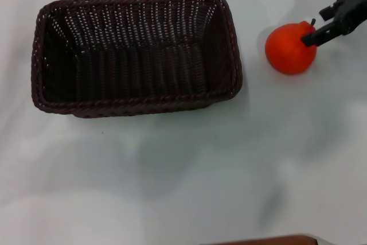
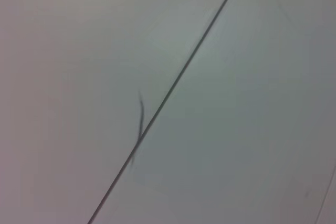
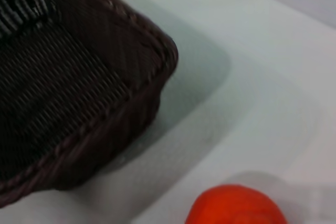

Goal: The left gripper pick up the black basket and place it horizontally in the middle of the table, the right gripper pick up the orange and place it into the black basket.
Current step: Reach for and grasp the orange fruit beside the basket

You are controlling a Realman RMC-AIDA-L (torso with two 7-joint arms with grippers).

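Note:
The black basket [image 1: 135,53] lies lengthwise across the white table [image 1: 183,170], left of centre in the head view, and nothing is inside it. One of its corners shows in the right wrist view [image 3: 79,87]. The orange [image 1: 289,48] sits on the table to the right of the basket, apart from it, and also shows in the right wrist view [image 3: 236,205]. My right gripper [image 1: 319,26] is open at the orange's far right side, with one finger over its top by the stem. The left gripper is out of view.
The left wrist view shows only a pale plain surface crossed by a thin dark line [image 2: 173,87]. A brown edge [image 1: 269,239] shows at the bottom of the head view. A strip of bare table lies between the basket and the orange.

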